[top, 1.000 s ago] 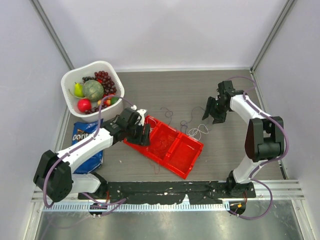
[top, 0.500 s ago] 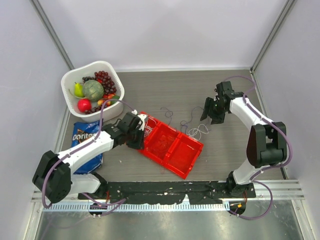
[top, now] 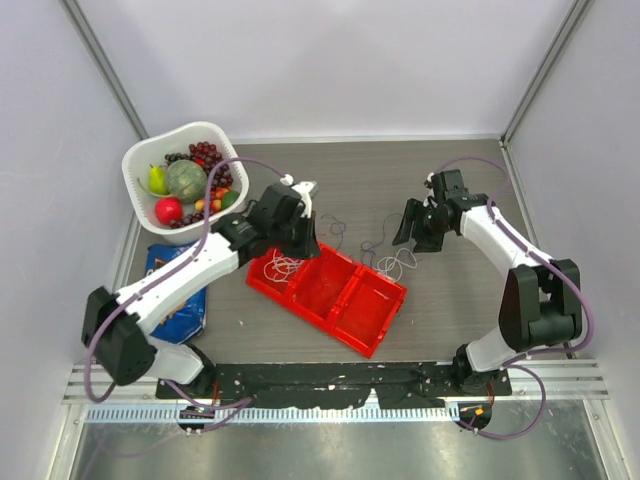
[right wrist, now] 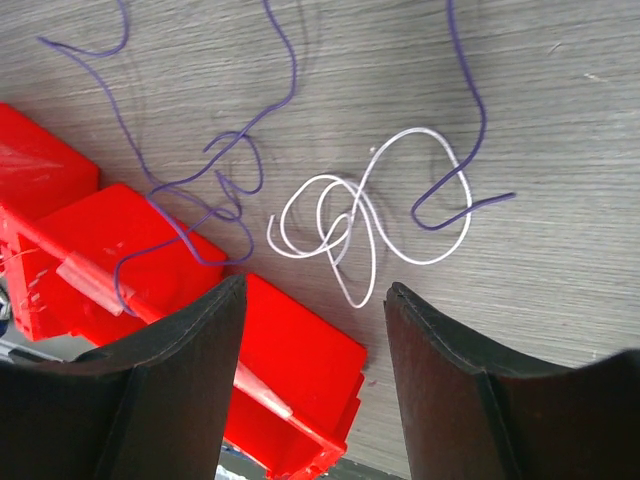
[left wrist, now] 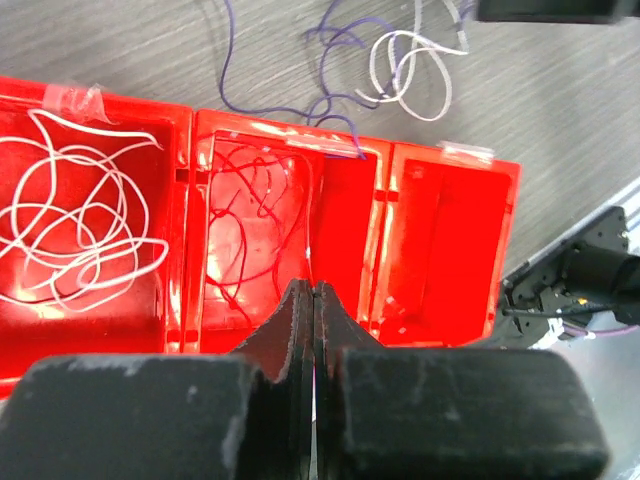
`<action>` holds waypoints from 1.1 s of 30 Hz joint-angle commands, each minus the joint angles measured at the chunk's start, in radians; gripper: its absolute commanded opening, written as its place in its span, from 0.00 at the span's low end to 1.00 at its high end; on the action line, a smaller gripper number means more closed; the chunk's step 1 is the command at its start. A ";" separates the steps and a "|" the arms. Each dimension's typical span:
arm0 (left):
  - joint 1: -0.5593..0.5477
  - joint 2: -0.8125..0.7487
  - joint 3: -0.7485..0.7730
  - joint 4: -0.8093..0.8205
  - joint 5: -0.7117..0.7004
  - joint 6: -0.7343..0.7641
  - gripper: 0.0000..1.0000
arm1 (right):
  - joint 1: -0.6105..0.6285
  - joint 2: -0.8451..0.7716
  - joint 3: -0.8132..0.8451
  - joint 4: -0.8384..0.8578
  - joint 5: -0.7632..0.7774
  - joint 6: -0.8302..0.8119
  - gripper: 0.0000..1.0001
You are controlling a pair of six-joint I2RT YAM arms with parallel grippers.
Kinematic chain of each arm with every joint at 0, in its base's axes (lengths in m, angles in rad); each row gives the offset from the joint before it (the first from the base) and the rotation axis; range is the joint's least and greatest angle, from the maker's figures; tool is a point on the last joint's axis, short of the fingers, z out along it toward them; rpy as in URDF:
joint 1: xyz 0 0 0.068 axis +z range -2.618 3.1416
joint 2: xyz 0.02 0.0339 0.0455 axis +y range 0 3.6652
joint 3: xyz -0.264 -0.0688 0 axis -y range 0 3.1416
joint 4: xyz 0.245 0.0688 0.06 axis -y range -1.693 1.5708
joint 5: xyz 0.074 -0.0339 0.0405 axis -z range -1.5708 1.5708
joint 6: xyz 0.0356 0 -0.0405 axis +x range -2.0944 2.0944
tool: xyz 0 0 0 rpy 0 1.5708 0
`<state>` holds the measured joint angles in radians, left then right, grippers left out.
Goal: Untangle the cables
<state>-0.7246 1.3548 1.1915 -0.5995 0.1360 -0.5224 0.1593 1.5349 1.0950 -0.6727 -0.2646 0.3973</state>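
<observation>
- looking for the cables: where do they lie?
- 2 are in the red tray [top: 372, 322]. a white bunch [left wrist: 80, 215] fills the end compartment nearest the fruit bowl [top: 186, 129], and a red cable [left wrist: 250, 225] sits loosely coiled in the compartment next to it.
- and the others?
- out on the bench [top: 450, 290], just beyond the tray's far side. a white loop [right wrist: 350, 225] lies there, with a purple cable [right wrist: 215, 190] wandering beside it. 1 purple end lies over the tray's rim, and a purple strand crosses the white loop. i cannot tell if the purple is 1 cable or 2.
- how are the left jaws?
- pressed together on a strand of the red cable, hanging above the middle of the tray, over the red cable's compartment.
- and the right jaws?
- spread wide above the bench. the wrist view shows the white loop between the 2 fingers, not gripped.
</observation>
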 commanded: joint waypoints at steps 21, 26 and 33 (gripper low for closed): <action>-0.131 0.344 -0.012 0.001 -0.208 0.100 0.08 | 0.106 -0.153 0.037 -0.067 -0.140 -0.035 0.65; -0.131 0.219 -0.009 -0.020 -0.158 0.136 0.53 | 0.198 -0.174 0.060 -0.038 -0.108 0.023 0.65; -0.127 0.089 0.008 -0.083 -0.098 0.167 0.67 | 0.200 -0.167 0.071 -0.077 0.028 0.129 0.65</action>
<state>-0.8558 1.5085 1.1576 -0.6270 -0.0113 -0.3828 0.3626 1.3956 1.1244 -0.7338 -0.3225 0.4561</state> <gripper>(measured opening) 0.664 0.654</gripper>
